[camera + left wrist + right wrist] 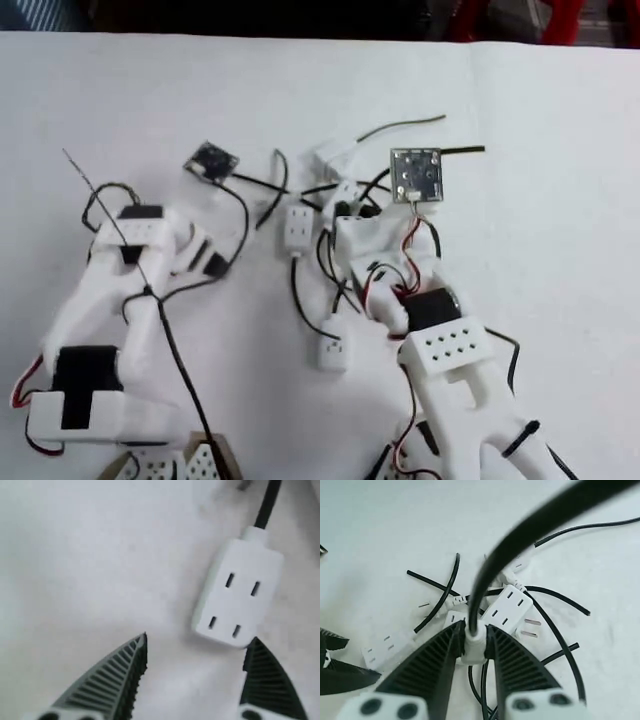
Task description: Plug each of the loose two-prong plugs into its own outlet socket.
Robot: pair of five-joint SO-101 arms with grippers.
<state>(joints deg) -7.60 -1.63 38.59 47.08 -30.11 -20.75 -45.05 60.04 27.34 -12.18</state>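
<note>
My left gripper (200, 642) is open just short of a white outlet block (236, 596) with two pairs of slots and a black cord. In the high view this block (298, 228) lies mid-table, right of the left gripper (208, 252). My right gripper (474, 630) is shut on a white plug body (472, 651) whose black cable (520, 535) rises toward the camera. Beneath it lies a tangle: another outlet block (507, 607), a two-prong plug (530, 625) and more plugs. The right gripper (347, 212) hovers over that pile. A third outlet block (333, 352) lies nearer the front.
Black cords (300, 300) loop across the middle of the white table (540, 110). A loose cable end (405, 127) lies behind the pile. Brown and white pieces (170, 465) sit at the front edge between the arm bases. The left gripper's dark fingers (332, 657) show beside an outlet block (385, 650).
</note>
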